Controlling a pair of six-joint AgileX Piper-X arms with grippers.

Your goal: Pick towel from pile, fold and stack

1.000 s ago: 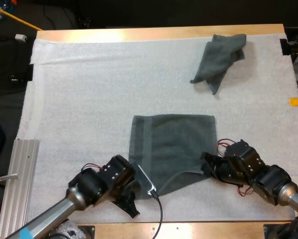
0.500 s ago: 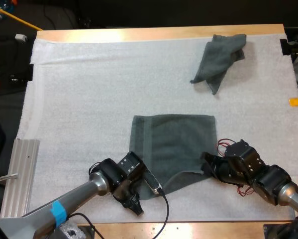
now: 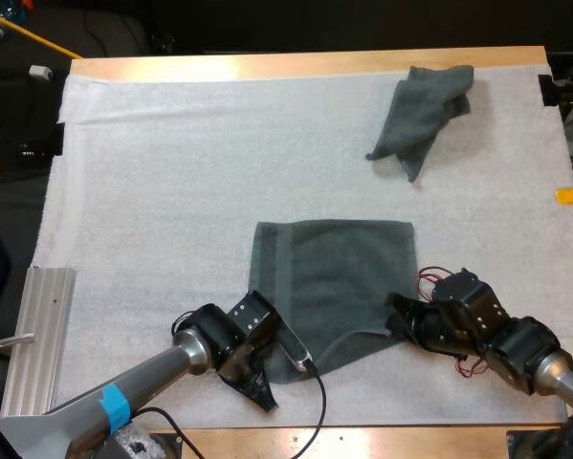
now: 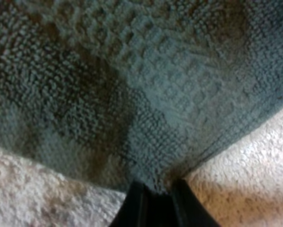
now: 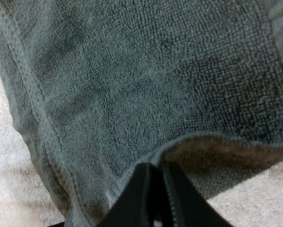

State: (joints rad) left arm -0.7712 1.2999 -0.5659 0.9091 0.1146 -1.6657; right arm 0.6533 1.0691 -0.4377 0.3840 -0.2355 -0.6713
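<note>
A dark grey-green towel (image 3: 329, 282) lies spread on the white mat, with its near edge lifted and curled. My left gripper (image 3: 276, 357) is at the towel's near left corner. The left wrist view has the two black fingers (image 4: 140, 208) pinched together on the puckered towel edge (image 4: 169, 175). At the near right corner, my right gripper (image 3: 394, 321) is shut on the hem (image 5: 188, 142), its fingers (image 5: 141, 189) pressed together. A second towel (image 3: 425, 113), crumpled, lies at the far right of the mat.
A ribbed aluminium rail (image 3: 35, 335) lies along the mat's left edge near the front. The white mat (image 3: 171, 182) is bare to the left and beyond the spread towel. The wooden table edge (image 3: 382, 442) runs on the near side of both grippers.
My left arm has moved down, bringing its gripper onto the towel's near left corner, where it has stayed for the last half second. The right arm and both towels have not moved.
</note>
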